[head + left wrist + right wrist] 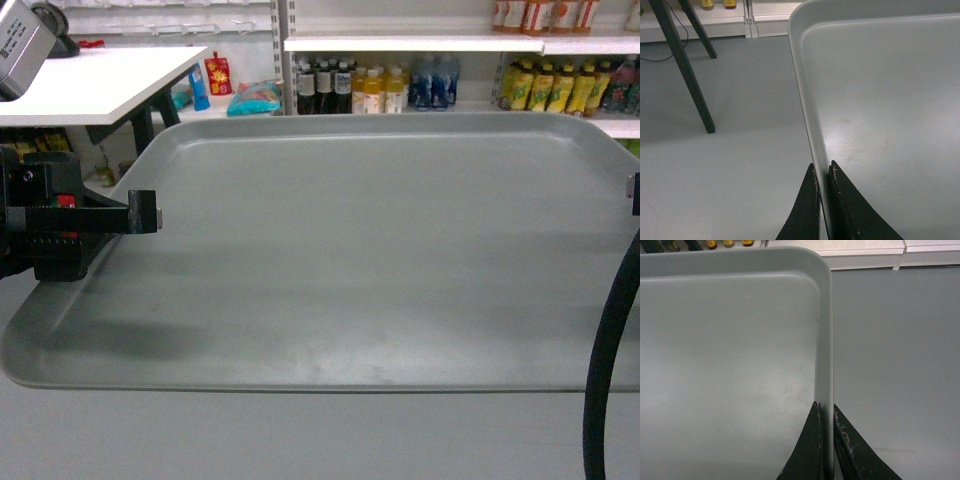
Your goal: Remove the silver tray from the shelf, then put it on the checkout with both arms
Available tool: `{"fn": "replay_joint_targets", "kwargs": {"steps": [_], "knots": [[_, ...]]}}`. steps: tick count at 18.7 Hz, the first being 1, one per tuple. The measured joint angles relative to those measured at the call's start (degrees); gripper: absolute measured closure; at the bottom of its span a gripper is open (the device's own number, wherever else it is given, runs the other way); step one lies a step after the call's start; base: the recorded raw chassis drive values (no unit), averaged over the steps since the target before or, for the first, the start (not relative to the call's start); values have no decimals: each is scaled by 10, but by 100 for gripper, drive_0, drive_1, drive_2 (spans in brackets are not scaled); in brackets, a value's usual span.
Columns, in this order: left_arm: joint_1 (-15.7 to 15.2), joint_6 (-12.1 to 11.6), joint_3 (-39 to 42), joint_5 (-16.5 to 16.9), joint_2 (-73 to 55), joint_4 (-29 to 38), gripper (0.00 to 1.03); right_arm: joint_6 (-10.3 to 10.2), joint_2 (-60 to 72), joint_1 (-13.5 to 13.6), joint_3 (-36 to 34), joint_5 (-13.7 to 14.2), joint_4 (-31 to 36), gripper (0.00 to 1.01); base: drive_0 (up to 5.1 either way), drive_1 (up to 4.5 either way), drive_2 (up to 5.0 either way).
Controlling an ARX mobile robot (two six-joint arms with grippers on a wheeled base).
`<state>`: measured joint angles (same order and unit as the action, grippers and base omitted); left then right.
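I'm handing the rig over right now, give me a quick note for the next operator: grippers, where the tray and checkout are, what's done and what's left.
Left gripper: shut on the silver tray's left rim, one finger inside, one outside.
Right gripper: shut on the tray's right rim the same way.
Silver tray: off the shelf, held level in the air between both arms, grey floor beneath it in both wrist views. Inside is bare.
Checkout: white tabletop on black legs, ahead and to the left.
Done: tray lifted off the shelf.
Left: carry it over to the checkout, set it down flat, open both grippers.
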<state>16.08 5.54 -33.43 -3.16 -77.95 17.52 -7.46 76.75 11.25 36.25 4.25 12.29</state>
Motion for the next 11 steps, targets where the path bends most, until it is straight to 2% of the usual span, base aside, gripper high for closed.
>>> {"fn": "replay_joint_targets", "kwargs": {"steps": [11], "knots": [[0, 0, 0, 0, 0, -3, 100, 0, 0, 0, 0, 0, 0, 98, -505, 241, 241]]}}
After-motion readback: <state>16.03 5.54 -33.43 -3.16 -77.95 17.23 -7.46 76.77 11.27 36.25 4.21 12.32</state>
